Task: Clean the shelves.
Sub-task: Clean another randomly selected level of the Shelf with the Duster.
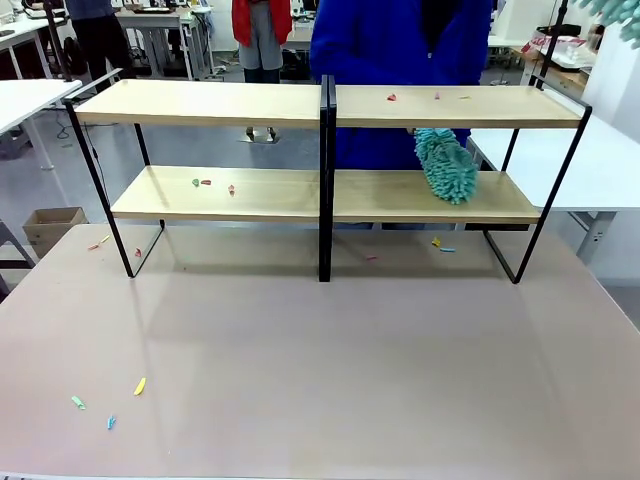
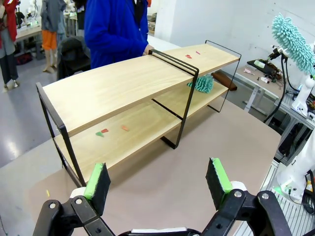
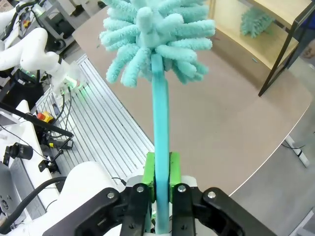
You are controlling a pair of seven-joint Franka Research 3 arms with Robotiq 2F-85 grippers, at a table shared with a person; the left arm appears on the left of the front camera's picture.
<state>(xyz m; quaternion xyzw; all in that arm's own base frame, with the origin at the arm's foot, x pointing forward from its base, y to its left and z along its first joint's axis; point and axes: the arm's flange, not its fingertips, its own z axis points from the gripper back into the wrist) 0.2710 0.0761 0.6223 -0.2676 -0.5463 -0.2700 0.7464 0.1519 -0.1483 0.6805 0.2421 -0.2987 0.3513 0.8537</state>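
Right gripper (image 3: 161, 169) is clamped on the teal duster (image 3: 157, 34), held off the shelves' (image 1: 200, 100) right end; I judge their long axis runs leftward from it.

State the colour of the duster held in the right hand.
The duster is turquoise, handle and head; best in the right wrist view.

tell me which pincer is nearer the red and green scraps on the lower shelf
Left. The left pincer hovers open over the table facing those scraps; the right pincer, clamping a teal duster, is up beyond the table's right side.
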